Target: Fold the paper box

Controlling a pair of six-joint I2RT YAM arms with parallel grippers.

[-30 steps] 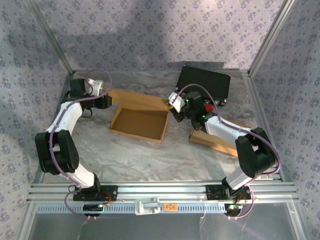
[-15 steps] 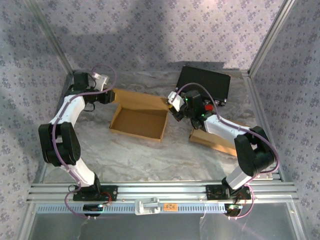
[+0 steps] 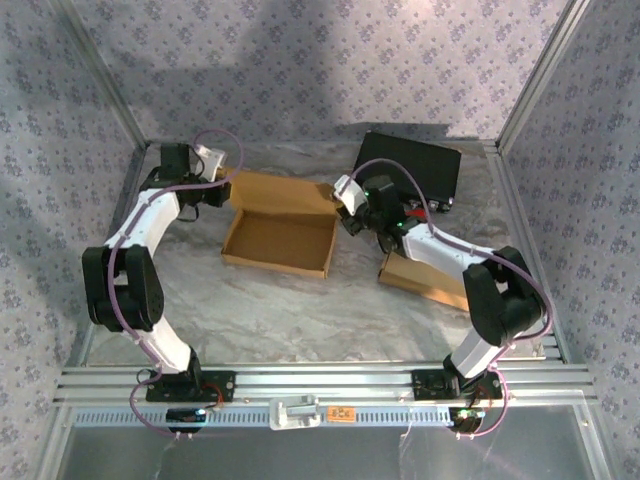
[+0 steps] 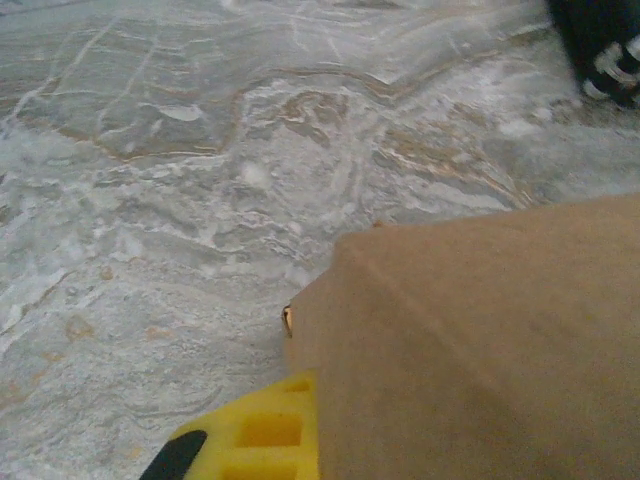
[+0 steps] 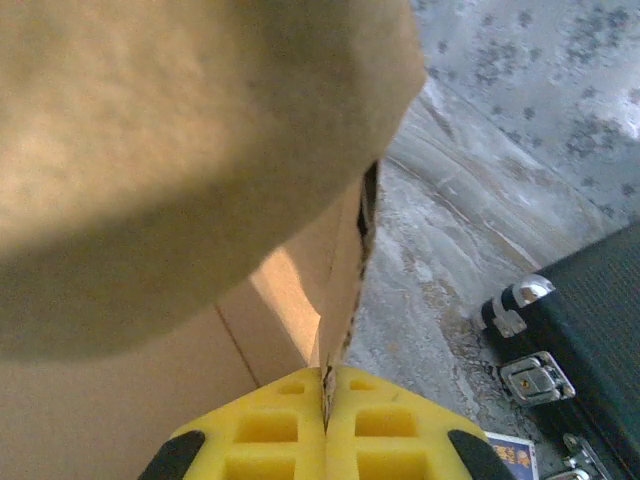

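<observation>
While the paper box (image 3: 280, 228) lies open in the top view, the left gripper (image 3: 222, 190) pinches its ten o'clock corner and the right gripper (image 3: 348, 212) its two o'clock corner. Left wrist: a yellow finger (image 4: 250, 435) is clenched against the box wall. Right wrist: both fingers (image 5: 270, 430) clamp the wall's edge, and uneven pulling could tear it.

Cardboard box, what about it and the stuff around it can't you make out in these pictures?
Left wrist view: the cardboard box hides the partner of the yellow finger.
Right wrist view: blurred cardboard close to the lens hides the box's inside; the frame edge cuts off the black case.
Top view: the right arm covers part of the flat cardboard piece.
</observation>
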